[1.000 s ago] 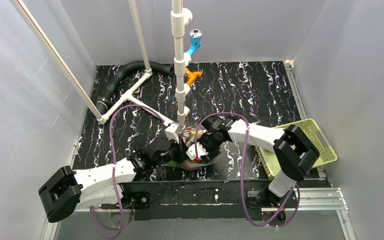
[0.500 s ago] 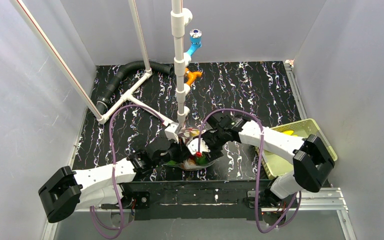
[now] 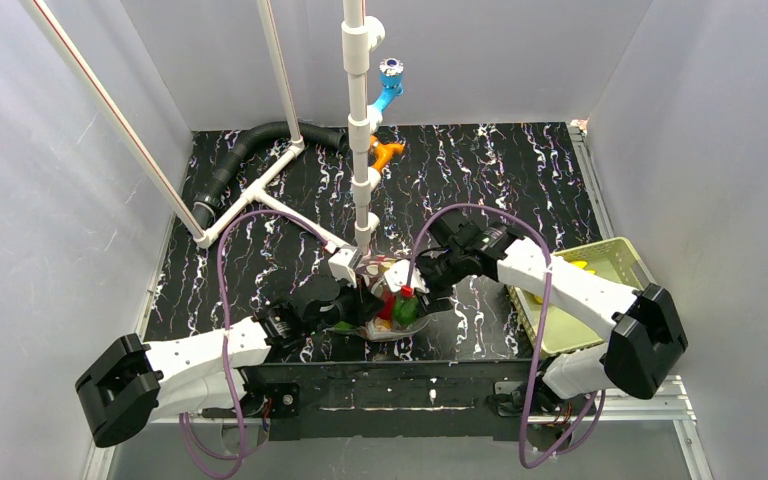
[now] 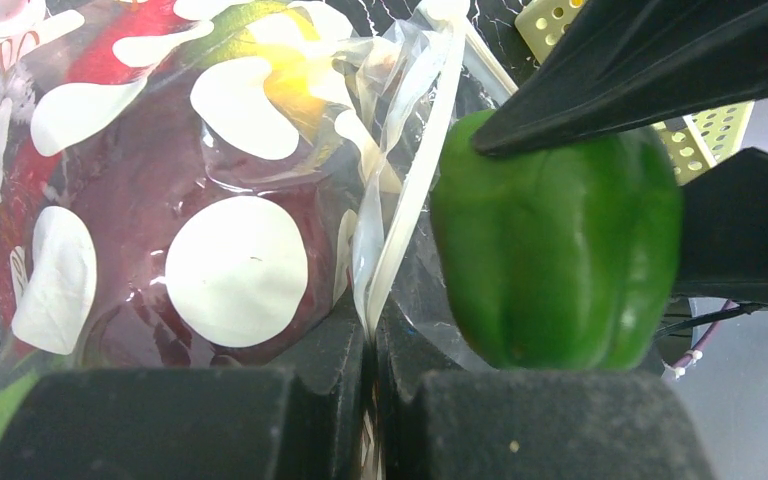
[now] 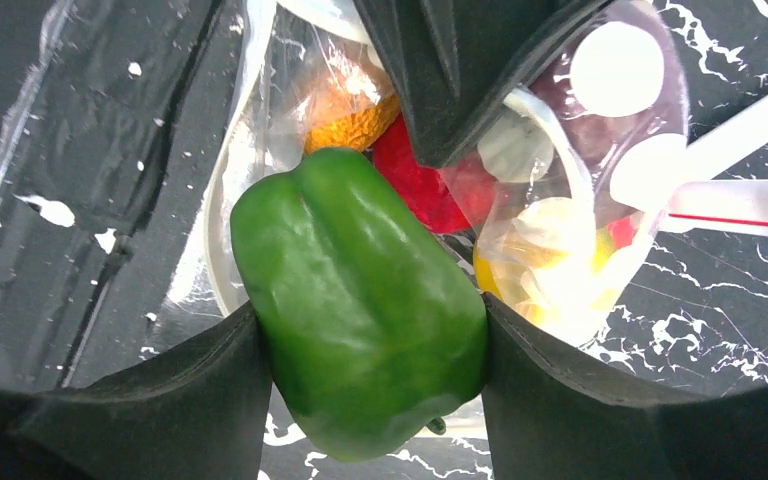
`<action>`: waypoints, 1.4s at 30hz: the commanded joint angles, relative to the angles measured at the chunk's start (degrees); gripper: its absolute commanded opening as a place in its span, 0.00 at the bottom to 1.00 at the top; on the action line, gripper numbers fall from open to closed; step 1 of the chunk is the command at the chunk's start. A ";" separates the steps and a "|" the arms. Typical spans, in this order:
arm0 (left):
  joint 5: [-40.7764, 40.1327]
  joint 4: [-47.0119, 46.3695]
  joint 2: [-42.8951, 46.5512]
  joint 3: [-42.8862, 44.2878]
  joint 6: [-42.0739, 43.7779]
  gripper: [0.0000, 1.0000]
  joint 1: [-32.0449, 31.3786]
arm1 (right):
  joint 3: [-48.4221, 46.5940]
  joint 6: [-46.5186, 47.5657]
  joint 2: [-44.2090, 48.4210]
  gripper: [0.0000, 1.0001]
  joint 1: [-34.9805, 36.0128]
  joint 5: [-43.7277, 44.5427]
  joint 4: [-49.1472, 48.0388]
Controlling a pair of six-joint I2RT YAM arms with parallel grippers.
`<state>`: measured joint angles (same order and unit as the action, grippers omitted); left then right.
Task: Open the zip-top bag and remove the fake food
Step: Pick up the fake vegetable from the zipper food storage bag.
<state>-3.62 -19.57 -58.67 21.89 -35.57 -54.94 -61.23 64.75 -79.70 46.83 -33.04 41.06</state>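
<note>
The zip-top bag [image 4: 230,200], clear with white dots, lies near the table's front edge [image 3: 375,272]. My left gripper [image 4: 372,340] is shut on the bag's edge by the zip strip, seen from above at the bag's near side [image 3: 360,312]. A green pepper [image 5: 360,300] of the fake food sits squeezed between my right gripper's [image 5: 370,330] fingers, just outside the bag's mouth [image 3: 407,307]. Inside the bag remain a red piece [image 5: 415,185], an orange piece [image 5: 345,120] and a yellow piece [image 5: 550,260].
A pale yellow-green mesh basket [image 3: 632,252] stands at the right, partly under my right arm. A white pipe frame [image 3: 360,150] rises just behind the bag, with blue [image 3: 390,85] and orange [image 3: 385,152] fittings. A black hose [image 3: 250,150] lies at the back left.
My right gripper has drawn back out of the bag's mouth with the green pepper in it, and its arm has swung right. The left gripper has held still on the bag.
</note>
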 commanded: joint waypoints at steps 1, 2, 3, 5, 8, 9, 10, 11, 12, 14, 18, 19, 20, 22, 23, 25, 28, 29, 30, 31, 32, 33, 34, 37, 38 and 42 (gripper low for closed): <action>-0.78 1.08 1.24 -1.07 0.52 0.00 -0.17 | -3.61 -3.41 3.15 0.12 -1.67 -7.20 3.14; -0.78 1.16 1.39 -1.06 0.54 0.00 -0.19 | -3.94 -3.94 3.61 0.12 -2.06 -8.36 3.72; -0.78 1.17 1.45 -1.06 0.45 0.00 -0.18 | -4.12 -4.40 4.20 0.12 -2.59 -9.44 4.17; -0.75 1.15 1.60 -1.14 0.47 0.00 -0.18 | -4.18 -5.00 5.47 0.12 -3.43 -11.26 4.78; -0.56 0.92 1.53 -1.11 0.35 0.00 -0.25 | -3.54 -5.60 7.36 0.12 -4.62 -12.86 5.40; -0.48 0.86 1.48 -1.06 0.40 0.00 -0.18 | -3.15 -5.77 7.98 0.12 -5.26 -13.39 5.43; -0.39 0.81 1.54 -1.06 0.34 0.00 -0.19 | -2.91 -6.13 8.59 0.12 -5.59 -13.81 5.44; -0.34 0.85 1.45 -0.98 0.39 0.00 -0.19 | -2.73 -6.51 9.19 0.12 -6.35 -14.23 5.46; -0.36 0.90 1.38 -0.91 0.41 0.00 -0.18 | -2.63 -6.64 9.73 0.12 -6.92 -14.51 5.70; -0.34 1.07 1.58 -0.97 0.40 0.00 -0.19 | -2.58 -6.71 11.05 0.12 -8.03 -14.88 6.18; -0.35 1.23 2.17 -1.13 0.34 0.00 -0.18 | -2.92 -7.36 12.75 0.12 -10.47 -15.55 7.59; -0.38 1.30 2.26 -1.17 0.38 0.00 -0.18 | -3.02 -7.29 13.12 0.12 -11.14 -15.64 8.01; -0.36 1.34 2.33 -1.07 0.36 0.00 -0.23 | -2.97 -7.27 13.45 0.12 -11.81 -15.82 8.41; -0.35 1.38 2.58 -1.15 0.34 0.00 -0.21 | -2.93 -7.35 14.19 0.12 -13.30 -16.13 9.34; -0.36 1.40 2.72 -1.21 0.35 0.00 -0.25 | -2.86 -7.36 14.57 0.12 -14.14 -16.35 9.82; -0.34 1.35 2.89 -1.36 0.29 0.00 -0.22 | -2.76 -7.67 15.23 0.12 -15.89 -16.71 10.49; -0.33 1.10 3.29 -1.58 0.26 0.00 -0.23 | -2.84 -9.29 15.88 0.12 -18.37 -16.60 11.95; -0.26 1.10 3.45 -1.66 0.24 0.00 -0.18 | -2.86 -10.13 16.12 0.12 -19.18 -16.34 12.49; -0.27 1.00 3.55 -1.72 0.25 0.00 -0.25 | -2.73 -10.78 16.42 0.12 -19.71 -15.69 12.81; -0.25 0.95 3.69 -1.76 0.29 0.00 -0.20 | -2.42 -11.21 16.96 0.12 -20.41 -15.64 12.93; -0.25 1.07 3.82 -1.83 0.27 0.00 -0.22 | -1.88 -11.63 17.74 0.12 -21.20 -15.98 12.77; -0.19 1.04 3.96 -1.85 0.35 0.00 -0.21 | -1.30 -12.25 18.39 0.12 -22.26 -16.19 12.41; -0.22 1.04 4.14 -1.97 0.38 0.00 -0.19 | -0.67 -12.93 19.15 0.12 -23.37 -16.55 11.81; -0.30 0.91 4.64 -2.35 0.24 0.00 -0.18 | 0.94 -14.91 20.99 0.12 -26.77 -17.40 10.09; -0.28 0.61 4.80 -2.53 0.26 0.00 -0.17 | 1.47 -15.58 21.50 0.12 -28.03 -17.74 9.57; -0.04 -0.15 4.87 -2.74 0.25 0.00 -0.17 | 4.12 -18.92 23.62 0.12 -32.76 -18.42 6.20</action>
<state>-3.60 -19.29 -54.96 19.70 -35.62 -54.94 -59.16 50.35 -58.02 17.61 -48.82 51.29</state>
